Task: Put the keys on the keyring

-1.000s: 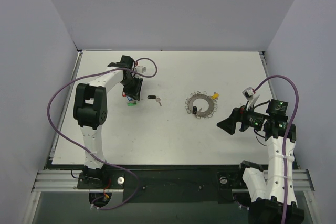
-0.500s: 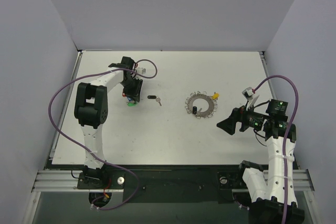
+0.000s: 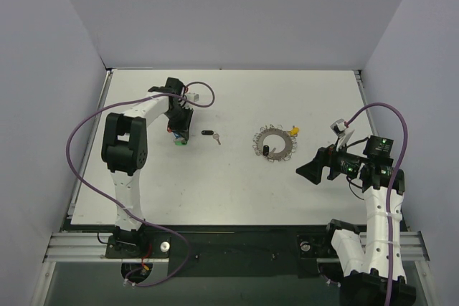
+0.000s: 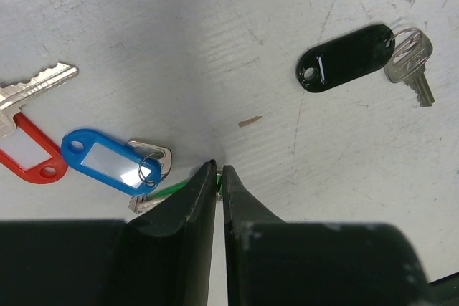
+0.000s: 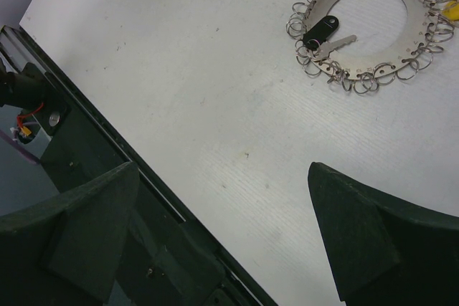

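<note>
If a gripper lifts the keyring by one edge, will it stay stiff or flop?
The keyring looks like a flat metal plate, so it probably stays stiff. Its loops and the black key would likely dangle. Lying flat on the table, it may be awkward to grip.

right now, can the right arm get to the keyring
Probably yes: the right gripper stands open, pointed toward the keyring, and nothing lies on the table between them.
</note>
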### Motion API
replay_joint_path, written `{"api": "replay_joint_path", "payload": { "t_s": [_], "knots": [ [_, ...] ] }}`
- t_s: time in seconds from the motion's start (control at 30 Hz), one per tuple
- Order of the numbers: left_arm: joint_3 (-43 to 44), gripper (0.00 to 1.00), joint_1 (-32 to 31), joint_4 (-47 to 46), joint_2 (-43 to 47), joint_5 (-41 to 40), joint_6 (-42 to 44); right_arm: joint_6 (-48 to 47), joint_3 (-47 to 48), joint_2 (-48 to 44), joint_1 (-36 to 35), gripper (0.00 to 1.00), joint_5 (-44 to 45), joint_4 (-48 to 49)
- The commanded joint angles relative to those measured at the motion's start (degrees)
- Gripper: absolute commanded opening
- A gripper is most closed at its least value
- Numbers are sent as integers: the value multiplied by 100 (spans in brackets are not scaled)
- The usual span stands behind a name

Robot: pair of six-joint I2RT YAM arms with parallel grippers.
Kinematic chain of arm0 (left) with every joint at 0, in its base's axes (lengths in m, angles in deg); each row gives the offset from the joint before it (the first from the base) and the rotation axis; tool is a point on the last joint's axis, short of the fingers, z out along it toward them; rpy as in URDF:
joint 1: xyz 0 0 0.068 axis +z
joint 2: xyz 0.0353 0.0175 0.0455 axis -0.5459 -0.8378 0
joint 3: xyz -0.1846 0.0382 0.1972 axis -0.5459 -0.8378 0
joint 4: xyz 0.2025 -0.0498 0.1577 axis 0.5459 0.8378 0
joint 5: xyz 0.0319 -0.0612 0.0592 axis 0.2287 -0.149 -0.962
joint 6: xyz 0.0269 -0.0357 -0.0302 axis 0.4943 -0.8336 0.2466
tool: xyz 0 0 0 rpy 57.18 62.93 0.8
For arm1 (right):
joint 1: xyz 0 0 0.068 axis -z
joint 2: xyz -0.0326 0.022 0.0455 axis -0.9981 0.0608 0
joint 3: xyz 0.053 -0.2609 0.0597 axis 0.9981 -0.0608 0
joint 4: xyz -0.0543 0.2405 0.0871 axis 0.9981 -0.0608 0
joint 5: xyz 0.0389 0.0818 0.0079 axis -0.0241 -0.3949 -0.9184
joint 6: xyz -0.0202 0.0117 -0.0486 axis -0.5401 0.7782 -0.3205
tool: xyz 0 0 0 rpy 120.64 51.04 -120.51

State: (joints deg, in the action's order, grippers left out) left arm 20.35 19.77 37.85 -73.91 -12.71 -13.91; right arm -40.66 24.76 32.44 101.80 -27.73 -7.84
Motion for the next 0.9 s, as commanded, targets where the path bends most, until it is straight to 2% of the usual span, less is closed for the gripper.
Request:
{"api": "replay_joint_path", "payload": {
  "t_s": [0.0,0.13,0.33,0.57,0.73,0.87],
  "knots": [
    [27,17,14,123,121,43,42,-135,196,-34,-35,98,-61,-74],
    [26,0,-4,175,182,60,16,-143,205,-34,-35,98,-61,-82],
    [-228,0,-74,44,708,113,-142,-144,205,-34,-35,98,-61,-83],
    [-1465,0,-364,-834,2123,350,-704,-179,187,-34,-35,98,-35,-91],
    [-2502,0,-1031,-1634,3152,465,-1056,-415,178,71,-35,98,-8,-266],
    [-3145,0,-1760,-2530,3899,613,-1364,-1345,275,255,-96,98,-35,-916]
  ]
}}
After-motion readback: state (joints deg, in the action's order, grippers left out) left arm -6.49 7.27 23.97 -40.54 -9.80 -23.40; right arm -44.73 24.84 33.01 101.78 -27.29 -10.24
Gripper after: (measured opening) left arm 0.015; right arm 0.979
